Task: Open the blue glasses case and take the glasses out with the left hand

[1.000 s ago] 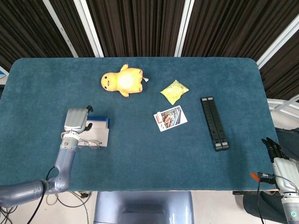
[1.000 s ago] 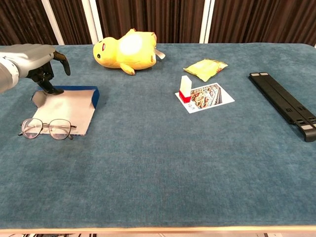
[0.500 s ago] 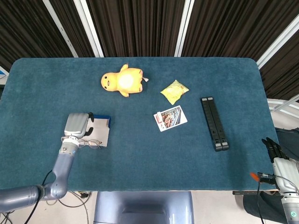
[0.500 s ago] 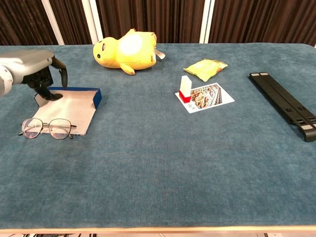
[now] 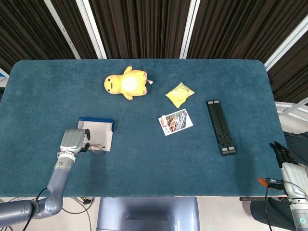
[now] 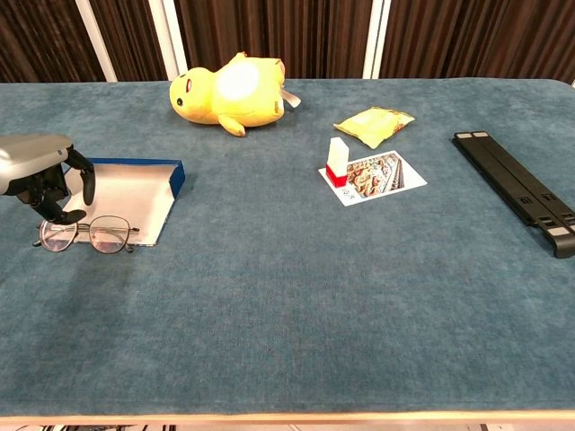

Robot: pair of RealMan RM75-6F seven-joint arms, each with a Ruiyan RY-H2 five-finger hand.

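Note:
The blue glasses case (image 5: 98, 131) (image 6: 135, 190) lies open on the left of the table, its pale lining facing up. The thin-framed glasses (image 5: 95, 148) (image 6: 88, 234) lie on the cloth across the case's near edge. My left hand (image 5: 73, 140) (image 6: 40, 173) hovers at the near-left corner of the case, its curled fingers (image 6: 70, 215) apart and pointing down just by the left lens, holding nothing. Beyond the table's near-right corner, my right hand (image 5: 288, 166) stays low with straight fingers and is empty.
A yellow plush toy (image 6: 226, 90) lies at the back. Right of it are a yellow snack packet (image 6: 375, 124), a picture card (image 6: 373, 177) with a small red-and-white block (image 6: 337, 162) on it, and a long black bar (image 6: 518, 190) at the far right.
My left hand has drawn back from the case's far-left corner towards the front edge and now sits beside the glasses. The glasses and the right hand have not moved.

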